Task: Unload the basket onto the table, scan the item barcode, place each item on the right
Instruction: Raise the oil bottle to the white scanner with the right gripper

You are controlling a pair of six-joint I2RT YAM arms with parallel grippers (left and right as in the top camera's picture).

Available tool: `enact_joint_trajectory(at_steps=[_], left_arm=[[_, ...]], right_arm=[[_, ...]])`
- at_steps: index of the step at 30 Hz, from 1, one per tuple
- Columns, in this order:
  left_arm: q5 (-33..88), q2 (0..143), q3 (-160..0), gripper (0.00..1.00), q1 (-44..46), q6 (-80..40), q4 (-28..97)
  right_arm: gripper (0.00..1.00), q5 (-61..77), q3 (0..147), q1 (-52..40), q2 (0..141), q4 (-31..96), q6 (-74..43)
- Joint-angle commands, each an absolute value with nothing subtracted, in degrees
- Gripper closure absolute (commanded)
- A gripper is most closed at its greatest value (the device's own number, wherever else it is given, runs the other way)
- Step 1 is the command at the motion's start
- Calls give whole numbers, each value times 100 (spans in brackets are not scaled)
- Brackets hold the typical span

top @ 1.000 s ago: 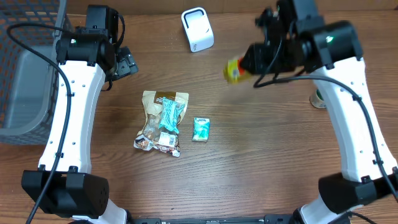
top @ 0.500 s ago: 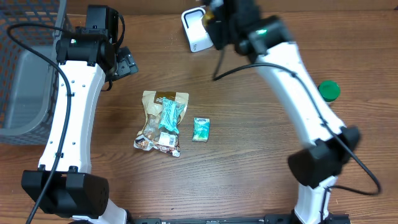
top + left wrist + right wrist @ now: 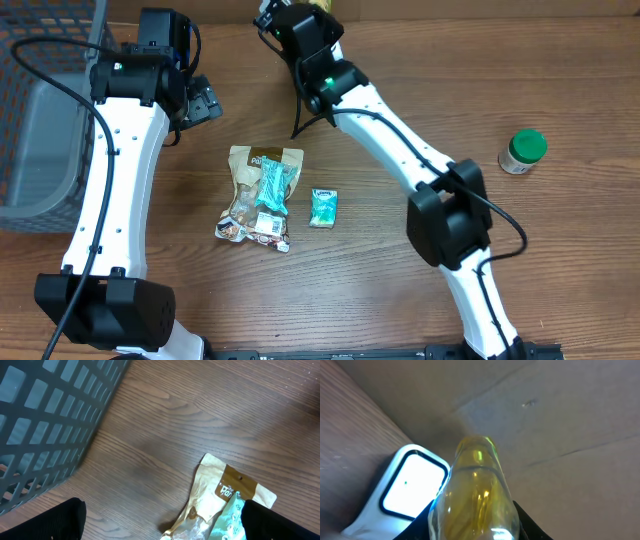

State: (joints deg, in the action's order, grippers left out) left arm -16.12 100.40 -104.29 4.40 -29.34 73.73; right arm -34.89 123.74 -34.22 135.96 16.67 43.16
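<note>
At twelve o'clock, far table edge: your right gripper (image 3: 475, 521), clamped on a yellow bottle (image 3: 475, 487), has swung over from two o'clock within the last second and now holds it close by the barcode scanner (image 3: 410, 487). The scan looks imminent, though no barcode shows.
- Bottle: glossy, translucent, rounded.
- Scanner: smooth white housing, rounded corners, lit window.
- Left gripper (image 3: 203, 102), ten o'clock: spread wide, empty.
- Centre: crinkled snack pouch (image 3: 262, 190), teal sachet (image 3: 322, 206).
- Three o'clock: green-lidded jar (image 3: 522, 150).
</note>
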Motion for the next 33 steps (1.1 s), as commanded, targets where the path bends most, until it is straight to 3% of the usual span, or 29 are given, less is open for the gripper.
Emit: enact_joint_trajectory(at_steps=[1,22,28,33], left_arm=[[-1691,9963,-10536,0,451,-2827,7367],[-1691,9963,-10536,0,451,-2827,7367],[-1691,9963,-10536,0,451,-2827,7367],[-1691,9963,-10536,0,451,-2827,7367]], right_arm=[[94,-3894,12484,-3417,13705,1284,4593],[96,-4060,12457,-3406,14103,764,4228],[96,-4399,12457,-3406,13655,849,3645],[96,-4305,12457,-3404,12833,1671,2965]])
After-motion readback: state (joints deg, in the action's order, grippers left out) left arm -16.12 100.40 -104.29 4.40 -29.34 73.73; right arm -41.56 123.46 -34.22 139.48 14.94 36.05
